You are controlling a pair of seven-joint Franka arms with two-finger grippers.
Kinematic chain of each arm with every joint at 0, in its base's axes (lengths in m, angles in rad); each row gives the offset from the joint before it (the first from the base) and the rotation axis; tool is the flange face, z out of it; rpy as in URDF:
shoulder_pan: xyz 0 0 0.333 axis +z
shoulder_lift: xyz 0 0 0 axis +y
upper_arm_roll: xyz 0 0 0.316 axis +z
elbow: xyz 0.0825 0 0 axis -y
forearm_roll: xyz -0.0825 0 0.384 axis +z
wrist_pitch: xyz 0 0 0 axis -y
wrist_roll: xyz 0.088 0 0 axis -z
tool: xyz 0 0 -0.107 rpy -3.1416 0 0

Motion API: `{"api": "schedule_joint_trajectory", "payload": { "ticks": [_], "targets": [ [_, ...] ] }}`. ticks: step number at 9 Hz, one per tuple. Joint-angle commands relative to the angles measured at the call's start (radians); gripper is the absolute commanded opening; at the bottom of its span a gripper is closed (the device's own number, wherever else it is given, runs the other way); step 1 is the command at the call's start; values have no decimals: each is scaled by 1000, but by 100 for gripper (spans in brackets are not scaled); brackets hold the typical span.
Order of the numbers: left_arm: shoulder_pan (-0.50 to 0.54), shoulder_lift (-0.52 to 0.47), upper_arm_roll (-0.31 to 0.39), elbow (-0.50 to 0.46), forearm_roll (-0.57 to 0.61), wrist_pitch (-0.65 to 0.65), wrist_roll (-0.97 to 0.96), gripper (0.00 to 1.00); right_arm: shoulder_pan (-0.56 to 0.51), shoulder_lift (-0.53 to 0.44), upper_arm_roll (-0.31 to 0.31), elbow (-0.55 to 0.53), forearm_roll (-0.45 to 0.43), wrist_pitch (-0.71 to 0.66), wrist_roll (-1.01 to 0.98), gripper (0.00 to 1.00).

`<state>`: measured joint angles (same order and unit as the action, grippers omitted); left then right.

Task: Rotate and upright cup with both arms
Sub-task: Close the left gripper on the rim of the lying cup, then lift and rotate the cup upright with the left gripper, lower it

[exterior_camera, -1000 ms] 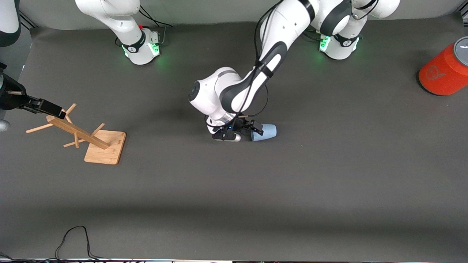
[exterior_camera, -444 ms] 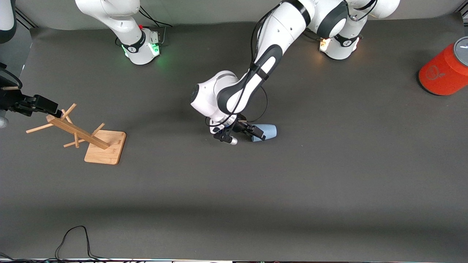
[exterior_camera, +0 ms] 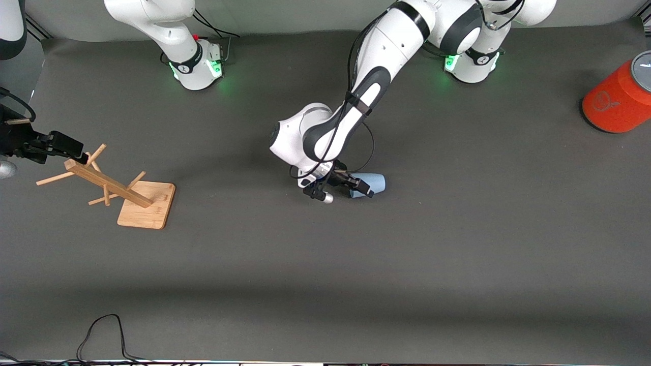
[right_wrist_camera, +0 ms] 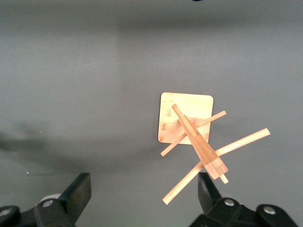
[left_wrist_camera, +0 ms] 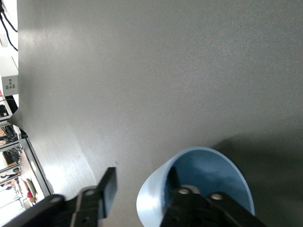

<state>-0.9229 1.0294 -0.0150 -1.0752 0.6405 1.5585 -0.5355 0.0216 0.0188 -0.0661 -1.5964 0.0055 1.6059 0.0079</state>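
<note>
The left claw straddles the rim of the cup, one finger inside the mouth, one outside with a gap showing. The cup lies on its side mid-worktop. The right claw waits, spread wide, over the wooden rack.

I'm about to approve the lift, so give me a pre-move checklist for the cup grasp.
1. Cup lying on its side on the table: ok.
2. One finger of the left gripper inside the cup's mouth, the other outside the wall: ok.
3. Jaws fully clamped on the wall: not ok, a gap shows in the left wrist view.
4. Right gripper open, waiting over the wooden rack: ok.
5. Orange cylinder well apart from the cup: ok.
</note>
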Motion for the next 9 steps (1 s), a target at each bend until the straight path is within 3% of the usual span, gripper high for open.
{"api": "schedule_joint_trajectory", "payload": {
  "ticks": [1,5,9],
  "targets": [
    [-16,-14,12,-2,15,-40,29,0,15,-13,-15,1,-10,2,-25,100],
    [13,-81,6,76,-13,-112,101,0,15,-10,-14,1,-4,3,-25,100],
    [163,-314,12,63,-310,-124,82,0,15,-5,-11,7,1,8,-13,100]
  ]
}}
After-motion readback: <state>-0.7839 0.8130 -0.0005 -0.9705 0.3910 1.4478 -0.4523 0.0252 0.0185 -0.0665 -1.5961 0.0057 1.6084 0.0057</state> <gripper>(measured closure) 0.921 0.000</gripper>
